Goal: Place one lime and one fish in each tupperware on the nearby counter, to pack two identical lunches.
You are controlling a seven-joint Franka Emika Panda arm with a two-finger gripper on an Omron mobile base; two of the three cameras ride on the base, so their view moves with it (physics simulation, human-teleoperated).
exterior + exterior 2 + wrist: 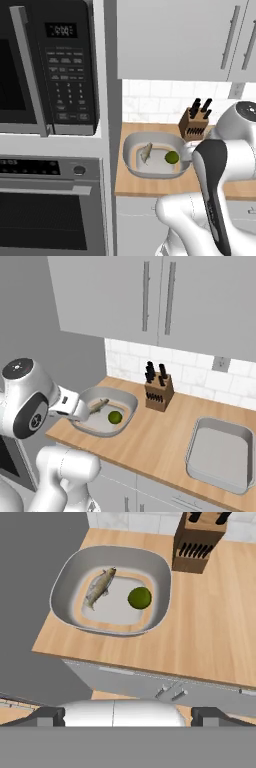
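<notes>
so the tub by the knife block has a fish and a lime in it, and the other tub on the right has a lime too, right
Not quite. The tupperware beside the knife block does hold a fish and a lime, but the right base view shows the other tub holding nothing.

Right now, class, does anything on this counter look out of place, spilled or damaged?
Nothing stands out. One fish and one lime lie inside the left tupperware; the knife block stands upright.
</notes>
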